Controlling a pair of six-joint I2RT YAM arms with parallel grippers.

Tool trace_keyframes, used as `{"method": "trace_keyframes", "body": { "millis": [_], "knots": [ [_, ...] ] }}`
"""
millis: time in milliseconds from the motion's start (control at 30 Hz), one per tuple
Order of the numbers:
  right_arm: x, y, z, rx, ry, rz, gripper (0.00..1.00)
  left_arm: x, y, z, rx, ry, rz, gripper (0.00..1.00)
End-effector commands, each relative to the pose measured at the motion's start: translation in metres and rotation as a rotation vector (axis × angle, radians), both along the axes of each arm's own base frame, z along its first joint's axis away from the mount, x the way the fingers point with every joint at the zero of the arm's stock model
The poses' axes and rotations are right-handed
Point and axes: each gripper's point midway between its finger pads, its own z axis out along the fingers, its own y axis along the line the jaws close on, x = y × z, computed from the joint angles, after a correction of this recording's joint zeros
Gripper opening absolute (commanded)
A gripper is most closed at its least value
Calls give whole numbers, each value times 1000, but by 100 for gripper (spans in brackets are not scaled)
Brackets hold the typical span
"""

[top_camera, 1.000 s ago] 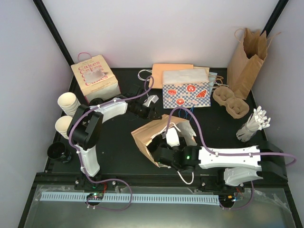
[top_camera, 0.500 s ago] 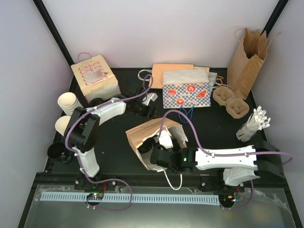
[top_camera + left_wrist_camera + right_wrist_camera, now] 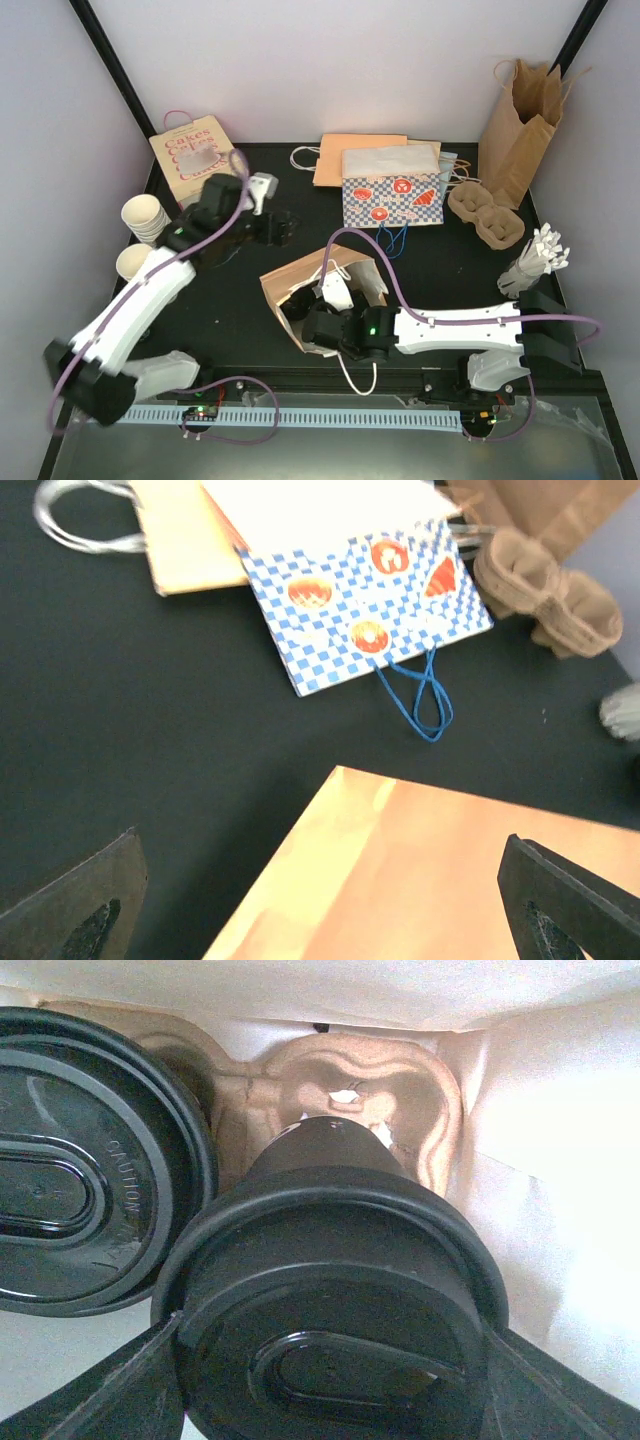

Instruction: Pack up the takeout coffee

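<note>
Black-lidded takeout coffee cup (image 3: 330, 1290) clamped in my right gripper (image 3: 330, 1390) inside brown paper bag (image 3: 285, 287); left gripper (image 3: 320, 900) spread wide.

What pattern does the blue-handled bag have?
The bag: blue-and-white checks, red pictures; clearest in left wrist view.

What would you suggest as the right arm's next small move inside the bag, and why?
Probably ease the takeout coffee forward into the empty well of the carrier. The right gripper holds it inside the brown bag, another lidded cup already fills the neighbouring well, and the held cup looks not yet seated.
</note>
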Motion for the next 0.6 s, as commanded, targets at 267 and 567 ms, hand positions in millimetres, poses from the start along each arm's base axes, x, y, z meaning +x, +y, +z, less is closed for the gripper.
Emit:
{"method": "trace_keyframes", "body": {
  "millis": [267,567],
  "knots": [
    [10,19,10,-8,9,23,66,-168,65,54,-252,118,84,99],
    [15,52,-3,-42,19,52,66,-198,86,39,-203,180,118,99]
  ]
}}
